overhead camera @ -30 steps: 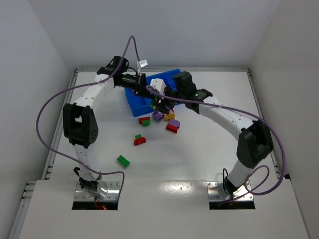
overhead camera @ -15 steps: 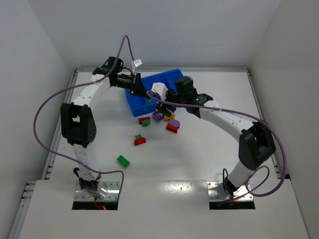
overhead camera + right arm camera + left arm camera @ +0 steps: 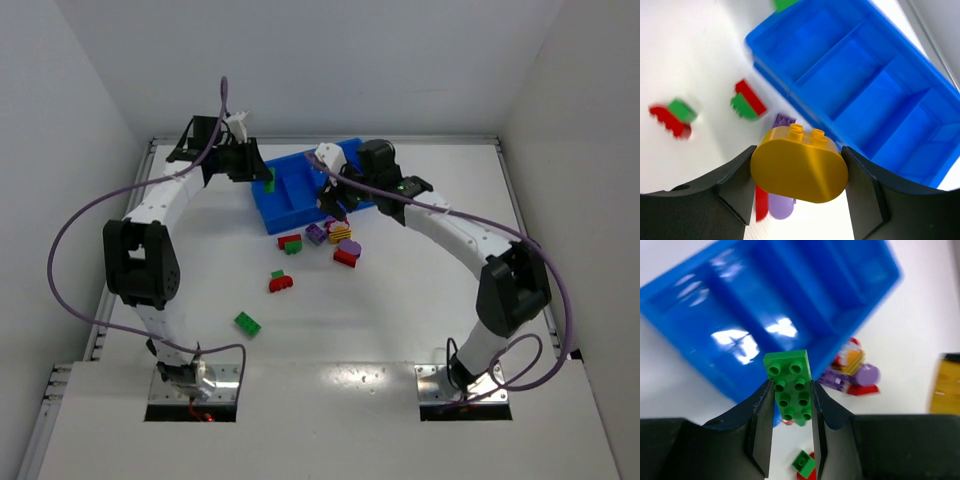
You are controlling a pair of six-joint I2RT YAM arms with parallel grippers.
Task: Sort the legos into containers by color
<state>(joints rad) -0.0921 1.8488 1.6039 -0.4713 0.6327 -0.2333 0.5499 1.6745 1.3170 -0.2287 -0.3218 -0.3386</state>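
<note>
At the tray's 9 o'clock end we found the left gripper [image 3: 263,180] pinched narrow on a green brick [image 3: 788,371], its fingers [image 3: 762,425] flat against the long sides and the studs facing the wrist camera. Whether the brick hung over the end compartment or just outside the rim, we could not tell. Toward 3 o'clock the right gripper [image 3: 799,155] stood partly spread, clamped on a yellow brick [image 3: 800,175] with rounded ends. It hovered by the near wall of the blue tray [image 3: 290,197]. Just past that wall, at 6 o'clock on the white table [image 3: 420,290], we noted a loose cluster: a red-and-green piece [image 3: 290,242], a purple brick [image 3: 316,233], a yellow-striped piece [image 3: 340,235], a purple rounded piece [image 3: 349,246] and a red brick [image 3: 345,258]. Farther out at 7 o'clock lay a small green piece [image 3: 277,273] beside a red scalloped piece [image 3: 281,284]. A lone green plate [image 3: 247,323] lay well apart.
</note>
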